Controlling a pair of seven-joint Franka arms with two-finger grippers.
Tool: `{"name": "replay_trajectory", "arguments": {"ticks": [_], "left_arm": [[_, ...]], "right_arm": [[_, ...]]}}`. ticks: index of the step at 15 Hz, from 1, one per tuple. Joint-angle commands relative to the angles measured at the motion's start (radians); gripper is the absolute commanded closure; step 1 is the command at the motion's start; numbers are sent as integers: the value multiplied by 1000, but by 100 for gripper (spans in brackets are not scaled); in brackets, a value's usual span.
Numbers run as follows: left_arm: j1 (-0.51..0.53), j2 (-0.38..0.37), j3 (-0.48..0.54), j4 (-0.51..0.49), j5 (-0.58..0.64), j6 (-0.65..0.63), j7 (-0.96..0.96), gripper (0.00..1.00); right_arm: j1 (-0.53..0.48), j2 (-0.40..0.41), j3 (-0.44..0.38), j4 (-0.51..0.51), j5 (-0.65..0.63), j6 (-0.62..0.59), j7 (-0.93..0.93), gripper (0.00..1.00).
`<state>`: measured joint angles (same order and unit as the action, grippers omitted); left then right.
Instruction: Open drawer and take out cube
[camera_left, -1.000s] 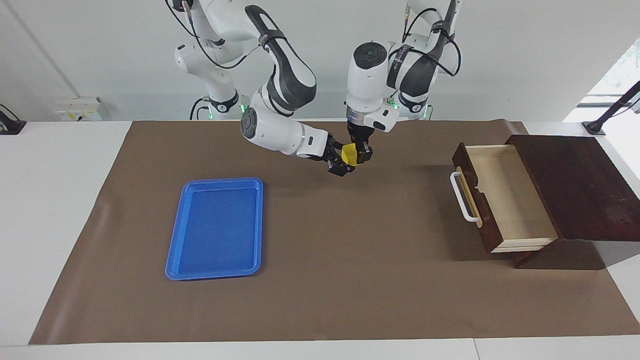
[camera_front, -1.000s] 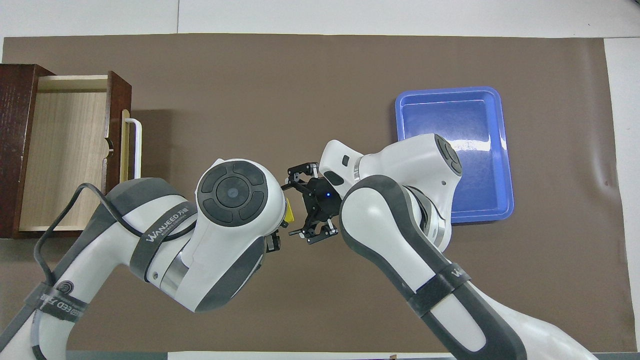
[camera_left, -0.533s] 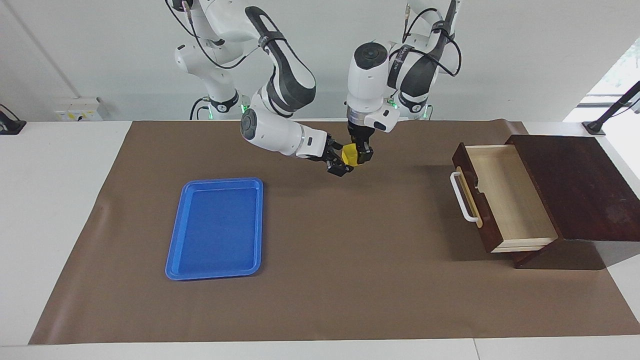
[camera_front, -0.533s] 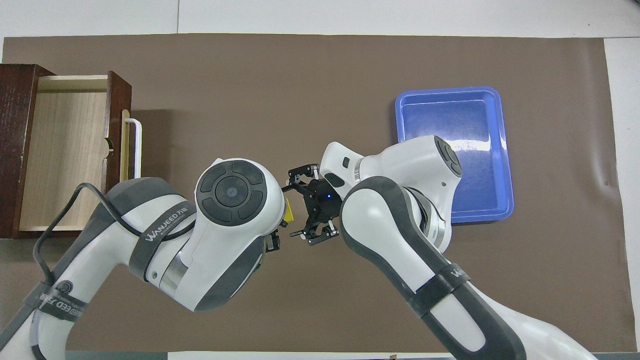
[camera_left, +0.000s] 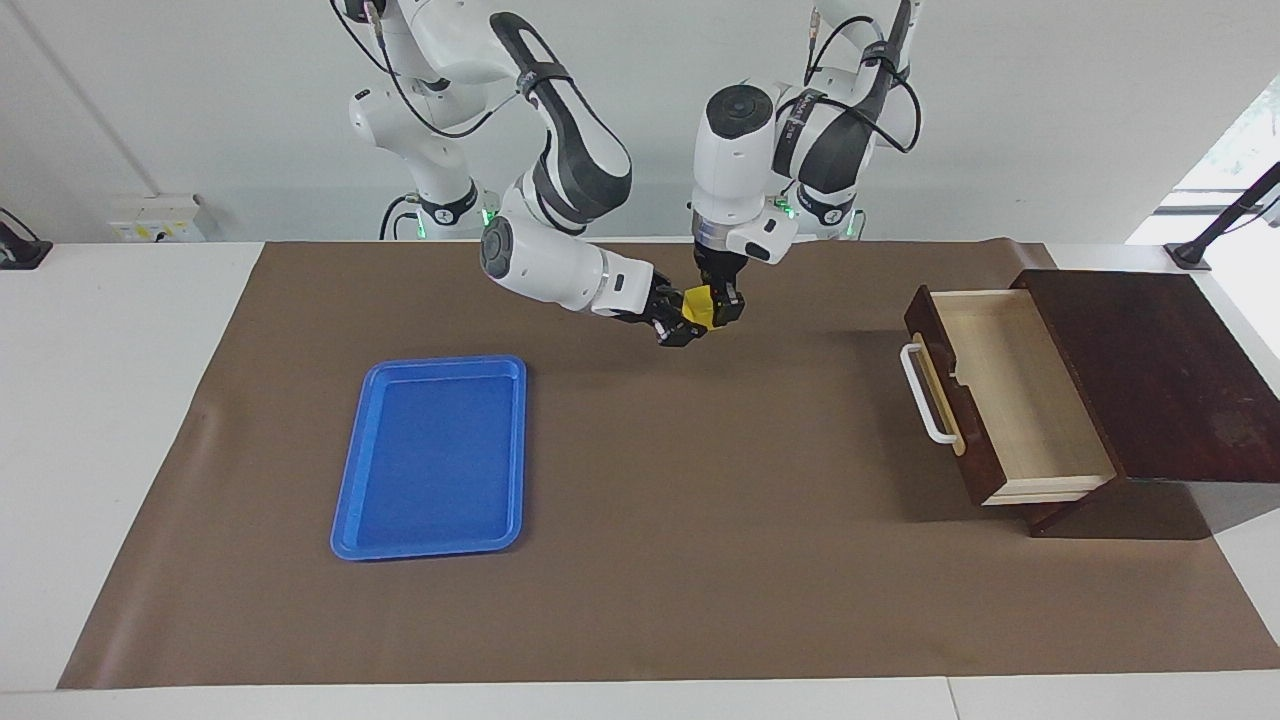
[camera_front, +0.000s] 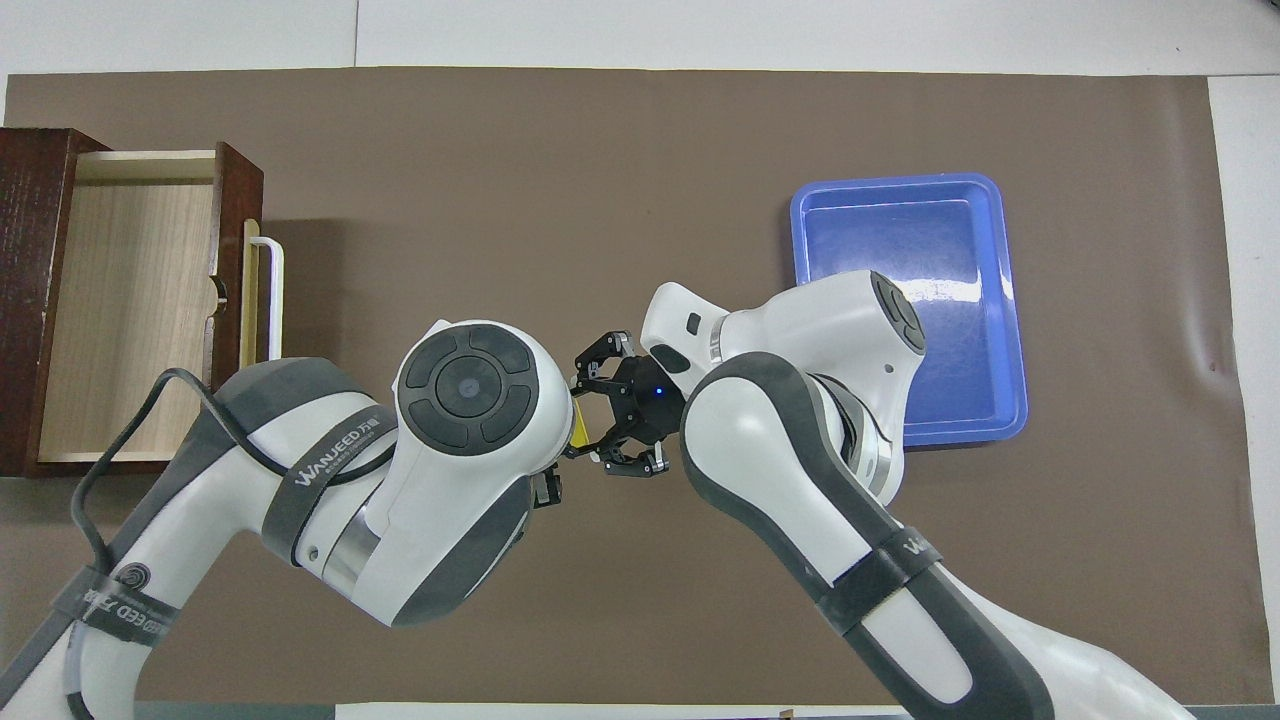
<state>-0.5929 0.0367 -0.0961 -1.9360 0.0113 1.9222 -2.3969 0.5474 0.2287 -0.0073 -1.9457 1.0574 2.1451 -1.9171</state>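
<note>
Cube (camera_left: 701, 306), small and yellow, hung in the air over the brown mat (camera_left: 650, 500), clamped from above by the left gripper (camera_left: 716, 310) and pinched from the side by the right gripper (camera_left: 686, 322). Both claws were closed on it. The drawer (camera_left: 1000, 390) stood pulled out and bare inside, so a handover seemed underway. Next, I judged, the left claw must let go so the right could carry the cube, perhaps to the blue tray (camera_left: 432, 455).

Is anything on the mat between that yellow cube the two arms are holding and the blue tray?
Nothing visible: only bare brown mat lies between the cube, gripped in mid-air by the left gripper and right gripper, and the blue tray.
</note>
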Motion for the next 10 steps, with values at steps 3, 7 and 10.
{"name": "replay_trajectory", "arguments": {"ticks": [3,7,10], "left_arm": [[7,-31,2,-26,-11,4,19,100],[4,-32,2,-26,-11,4,22,92],[5,-31,4,-23,-11,1,22,11]], "right_arm": [[-4,-28,6,-29,-17,-4,-14,100],[-9,-29,7,-27,-16,-8,-11,100],[-9,-28,7,-24,-16,-10,-10,100]]}}
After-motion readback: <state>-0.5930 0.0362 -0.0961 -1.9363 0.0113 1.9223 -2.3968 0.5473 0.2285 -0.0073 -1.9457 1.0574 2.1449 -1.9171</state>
